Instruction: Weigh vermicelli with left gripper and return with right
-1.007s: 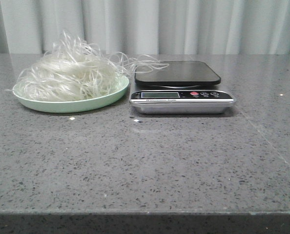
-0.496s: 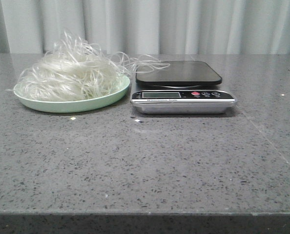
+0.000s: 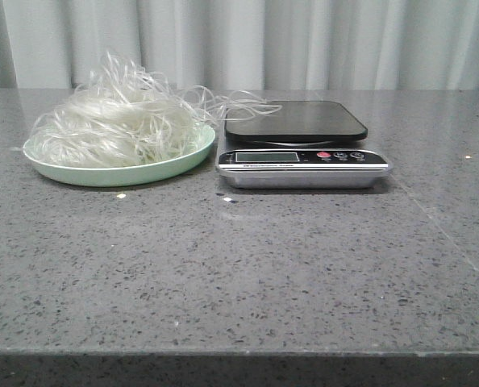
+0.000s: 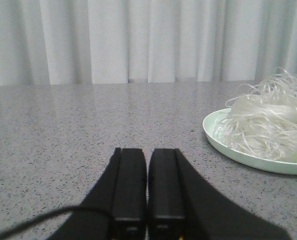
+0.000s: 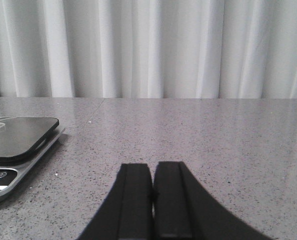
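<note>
The vermicelli, a fluffy tangle of translucent white strands, lies heaped on a pale mint-green plate at the back left of the table; a few strands trail onto the scale. It also shows in the left wrist view. The digital kitchen scale with its black platform stands right of the plate and shows in the right wrist view. My left gripper is shut and empty, low over the table, apart from the plate. My right gripper is shut and empty, apart from the scale. Neither gripper shows in the front view.
The grey speckled stone table stretches from the plate and scale to its front edge. A pale curtain hangs behind the table.
The whole front view has shifted very slightly to the right. The vermicelli, plate and scale keep their places relative to each other.
</note>
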